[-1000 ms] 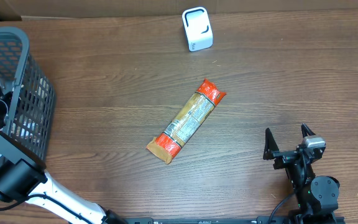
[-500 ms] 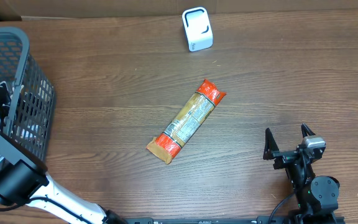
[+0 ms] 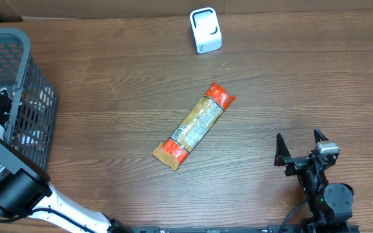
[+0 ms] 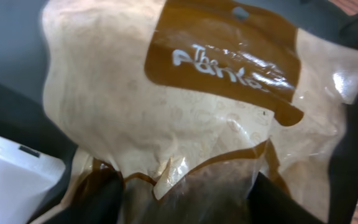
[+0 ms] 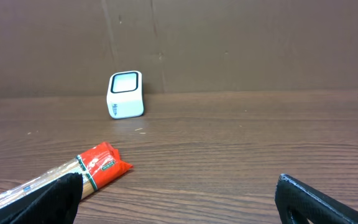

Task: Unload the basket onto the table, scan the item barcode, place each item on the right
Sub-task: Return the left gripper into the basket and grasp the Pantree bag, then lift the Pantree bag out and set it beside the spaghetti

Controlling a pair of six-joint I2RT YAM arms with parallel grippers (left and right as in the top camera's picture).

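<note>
Jaws of the left gripper (image 4: pixel 182 200) sit on either side of the near end of a tan bag (image 4: pixel 185 112) with a brown label. One dark finger (image 4: pixel 95 202) shows on the left and the other on the right, but whether they pinch the film or only flank it I cannot tell. From overhead, this gripper is down inside the grey mesh basket (image 3: pixel 34 97) at the far left of the counter (image 3: pixel 122 77), so the bag lies in the basket. A white thing (image 4: pixel 11 180) lies just beside the bag on its left, too cropped to identify. At the near right, the right gripper (image 3: pixel 298 139) hovers well above the wood with its jaws spread wide and nothing between them. A long packet (image 3: pixel 195 126) with orange-red ends lies flat and diagonal in the middle of the counter, well apart from both grippers. The white scanner (image 3: pixel 205 30) stands upright at the far edge, beyond the packet, near a brown wall (image 5: pixel 229 43).
</note>
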